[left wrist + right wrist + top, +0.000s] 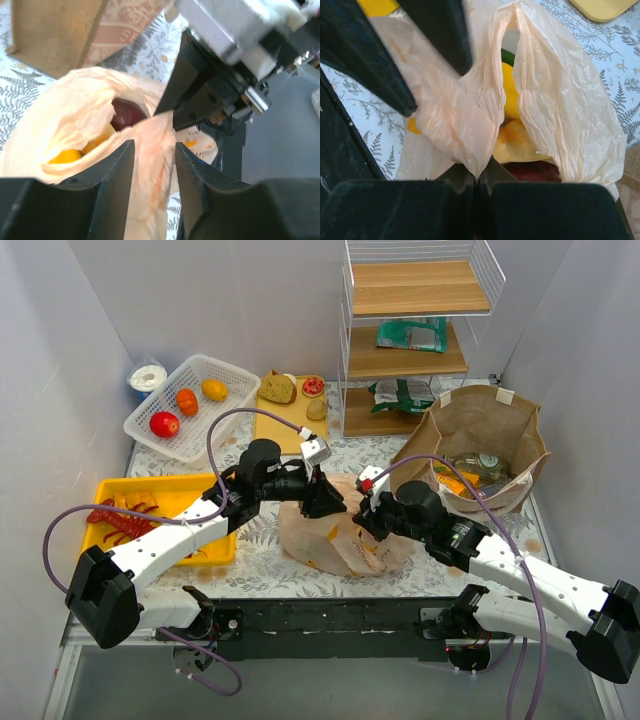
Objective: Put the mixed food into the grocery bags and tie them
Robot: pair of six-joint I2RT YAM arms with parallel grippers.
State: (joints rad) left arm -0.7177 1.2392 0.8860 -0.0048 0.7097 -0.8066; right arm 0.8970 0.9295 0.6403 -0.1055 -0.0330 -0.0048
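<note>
The peach plastic grocery bag (340, 545) lies at the middle of the table between both grippers. My right gripper (479, 172) is shut on a gathered fold of its film at the mouth. My left gripper (154, 145) stands open with a strip of the same bag (150, 165) between its fingers, lying against the left one. Inside the bag are a yellow pepper (510, 95), a pale orange piece (517, 145) and a dark red item (125, 114). The brown paper bag (500, 415) stands to the right, with a clear bottle (478, 462) and an orange packet (455, 483) in it.
A white basket (150, 430) at the back left holds red, orange and yellow produce. A yellow board (290, 425) carries bread (278, 388). A yellow tray (160, 485) with a red item sits at the left. The wire shelf (410, 365) at the back holds green packets (412, 335).
</note>
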